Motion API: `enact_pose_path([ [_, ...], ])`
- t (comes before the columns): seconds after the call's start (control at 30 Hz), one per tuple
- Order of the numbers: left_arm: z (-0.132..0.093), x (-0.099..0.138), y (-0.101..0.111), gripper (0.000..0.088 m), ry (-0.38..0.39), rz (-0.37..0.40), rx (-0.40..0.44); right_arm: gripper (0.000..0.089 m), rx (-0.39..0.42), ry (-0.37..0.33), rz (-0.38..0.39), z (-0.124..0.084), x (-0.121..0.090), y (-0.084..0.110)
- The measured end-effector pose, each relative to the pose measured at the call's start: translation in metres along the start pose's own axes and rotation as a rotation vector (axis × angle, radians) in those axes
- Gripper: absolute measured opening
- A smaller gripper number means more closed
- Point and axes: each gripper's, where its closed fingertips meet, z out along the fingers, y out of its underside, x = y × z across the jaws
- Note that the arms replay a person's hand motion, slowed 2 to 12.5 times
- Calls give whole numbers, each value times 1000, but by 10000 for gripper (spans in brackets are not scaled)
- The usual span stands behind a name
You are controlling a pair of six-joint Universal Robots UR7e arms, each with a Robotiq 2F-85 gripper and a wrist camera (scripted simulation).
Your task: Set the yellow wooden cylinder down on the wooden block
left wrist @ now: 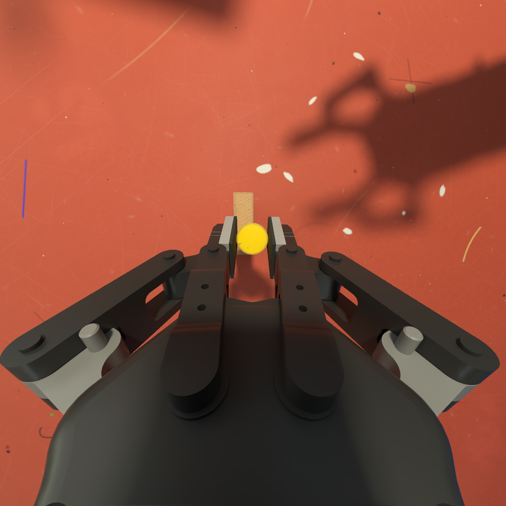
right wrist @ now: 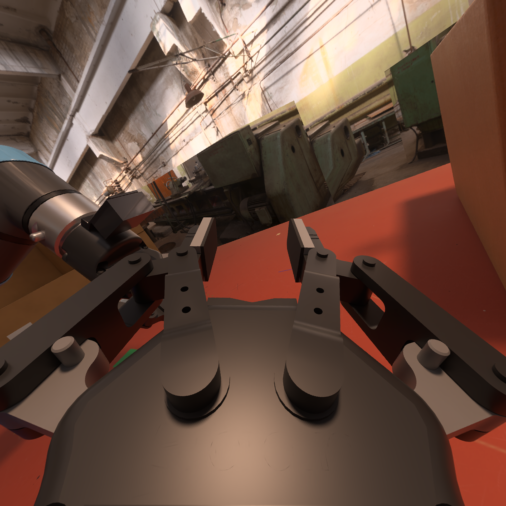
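Your left gripper point(left wrist: 252, 238) grasps yellow wooden cylinder point(left wrist: 252, 238) over wooden block point(left wrist: 243, 206) | your right gripper point(right wrist: 251, 246) released, empty

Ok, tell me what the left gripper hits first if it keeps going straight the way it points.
Probably the wooden block: the left gripper, shut on the yellow cylinder, points down at it, with the red table beneath. The remaining gap is unclear.

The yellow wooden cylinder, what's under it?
Under the yellow wooden cylinder lies the tan wooden block on the red table. The block's near end is covered; contact can't be told.
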Motion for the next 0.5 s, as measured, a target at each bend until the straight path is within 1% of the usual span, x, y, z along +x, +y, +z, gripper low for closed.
enact_pose_path([
  [0.5,3,0,1,199,3,7,-20,462,-15,-1,0,2,1,5],
])
